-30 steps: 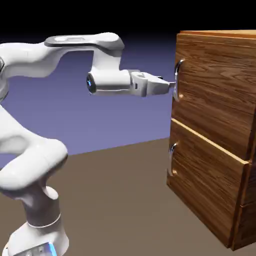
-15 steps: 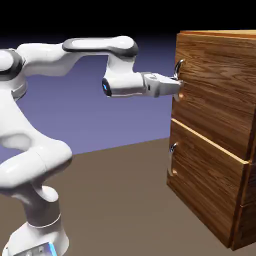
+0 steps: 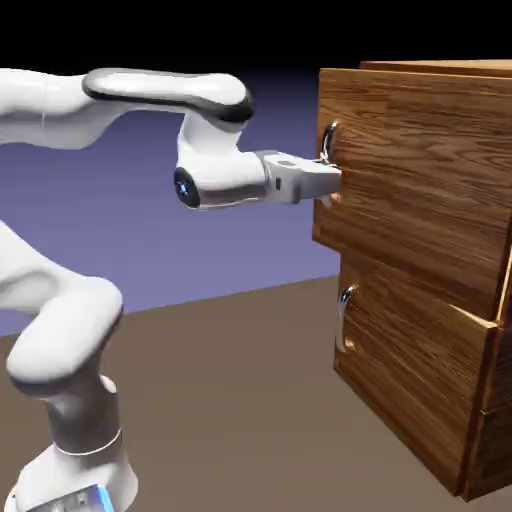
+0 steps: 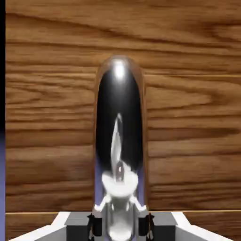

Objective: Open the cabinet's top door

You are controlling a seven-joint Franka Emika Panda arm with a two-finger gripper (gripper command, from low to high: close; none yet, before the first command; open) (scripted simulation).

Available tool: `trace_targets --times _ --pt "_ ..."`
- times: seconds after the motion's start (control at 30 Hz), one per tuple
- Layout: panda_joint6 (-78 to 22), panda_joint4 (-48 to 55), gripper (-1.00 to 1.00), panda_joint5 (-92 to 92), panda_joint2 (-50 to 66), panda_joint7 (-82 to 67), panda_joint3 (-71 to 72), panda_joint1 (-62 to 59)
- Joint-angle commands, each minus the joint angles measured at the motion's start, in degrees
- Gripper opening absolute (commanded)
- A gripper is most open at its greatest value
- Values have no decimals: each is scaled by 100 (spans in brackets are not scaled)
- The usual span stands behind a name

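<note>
The cabinet (image 3: 440,68) of brown grained wood stands at the exterior view's right. Its top door (image 3: 420,190) juts out to the left, past the lower front. My gripper (image 3: 337,181) reaches level from the left and is shut on the top door's curved silver handle (image 3: 329,140). In the hand view the shiny handle (image 4: 119,117) rises large up the middle against the wood of the top door (image 4: 188,117). My gripper (image 4: 120,227) clamps its lower end, with a grey fingertip (image 4: 96,225) on either side.
The lower, shorter wood front (image 3: 410,390) with its own silver handle (image 3: 344,318) sits flush below the top door. The white arm (image 3: 150,95) spans the upper left, with its base (image 3: 75,460) at the lower left on the brown table (image 3: 250,400).
My gripper moved onto the handle and shut on it, then drew back to the left. The top door came out with it and now stands proud of the lower front.
</note>
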Motion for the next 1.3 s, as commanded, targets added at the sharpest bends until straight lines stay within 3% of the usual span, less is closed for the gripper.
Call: trace_targets --times 0.0,0.37,0.73,1.0,1.27 --pt "-67 -146 -100 -243 -96 130 -206 195" --pt "-827 -1382 -100 -2985 -1295 1508 -2109 1537" --pt "-2140 -2035 -100 -5726 -2348 2739 -3770 1563" --pt "-3757 -1910 -100 -7676 -2515 3175 -5339 1195" --pt "-5508 -1052 -100 -9250 -1975 3189 -7000 1378"
